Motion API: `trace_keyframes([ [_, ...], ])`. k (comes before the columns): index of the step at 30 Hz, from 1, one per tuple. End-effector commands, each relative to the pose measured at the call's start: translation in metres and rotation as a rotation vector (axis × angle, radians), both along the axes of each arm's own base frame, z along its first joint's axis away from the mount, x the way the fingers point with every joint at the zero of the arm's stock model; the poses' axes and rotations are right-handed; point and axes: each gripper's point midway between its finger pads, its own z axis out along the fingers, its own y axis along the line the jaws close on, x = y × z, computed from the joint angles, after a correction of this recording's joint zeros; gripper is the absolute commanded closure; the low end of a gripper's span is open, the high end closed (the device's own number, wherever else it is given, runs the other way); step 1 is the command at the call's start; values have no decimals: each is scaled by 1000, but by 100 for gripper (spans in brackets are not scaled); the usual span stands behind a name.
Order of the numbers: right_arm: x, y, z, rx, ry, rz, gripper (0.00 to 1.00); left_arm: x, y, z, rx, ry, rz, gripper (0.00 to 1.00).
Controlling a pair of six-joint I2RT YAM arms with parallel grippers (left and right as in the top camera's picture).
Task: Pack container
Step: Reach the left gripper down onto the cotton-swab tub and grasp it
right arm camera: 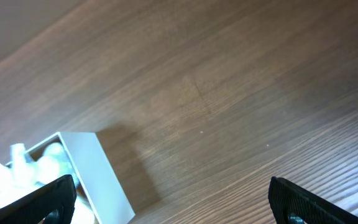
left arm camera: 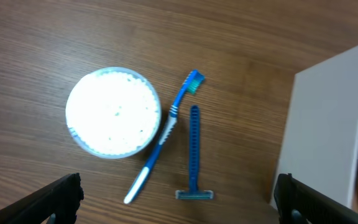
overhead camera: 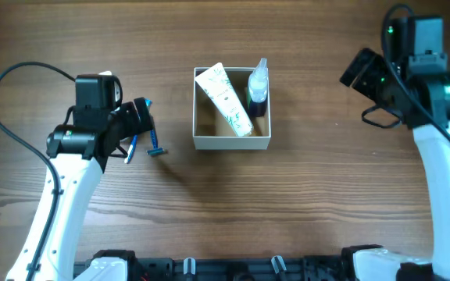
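Note:
The container [overhead camera: 200, 125] is a square white-walled box with a brown inside at the table's middle. A white tube [overhead camera: 225, 101] and a dark spray bottle [overhead camera: 257, 90] lie in it. Its wall shows in the left wrist view [left arm camera: 319, 124] and the right wrist view [right arm camera: 98, 171]. A blue toothbrush [left arm camera: 163, 134], a blue razor [left arm camera: 194, 155] and a round white jar [left arm camera: 113, 112] lie on the table left of the box. My left gripper [left arm camera: 179, 208] is open and empty above them; overhead it [overhead camera: 131, 125] covers the jar. My right gripper [right arm camera: 173, 205] is open and empty, raised at the far right [overhead camera: 362, 70].
The razor [overhead camera: 156, 144] and toothbrush [overhead camera: 133, 146] show partly beside the left gripper overhead. Black cables loop at the far left [overhead camera: 6, 117] and near the right arm [overhead camera: 373, 117]. Arm bases sit along the front edge [overhead camera: 233, 269].

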Motion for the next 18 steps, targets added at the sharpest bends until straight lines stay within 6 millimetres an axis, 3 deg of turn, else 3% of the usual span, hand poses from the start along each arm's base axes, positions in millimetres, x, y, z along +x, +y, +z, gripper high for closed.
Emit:
trace_keyframes([
  [1,26,8,-4,22,-35,44,1,4,27,11,99,-25,70,0],
  [4,54,-19,24,-167,-179,9,0,-5,53,6,60,3,196,0],
  [8,57,-25,28,-190,-200,-17,0,-3,67,-5,15,25,232,0],
  [14,57,-25,28,-190,-198,-18,0,21,66,-44,21,89,167,0],
  [18,57,-25,28,-190,-198,-17,0,36,56,-50,-10,68,88,0],
])
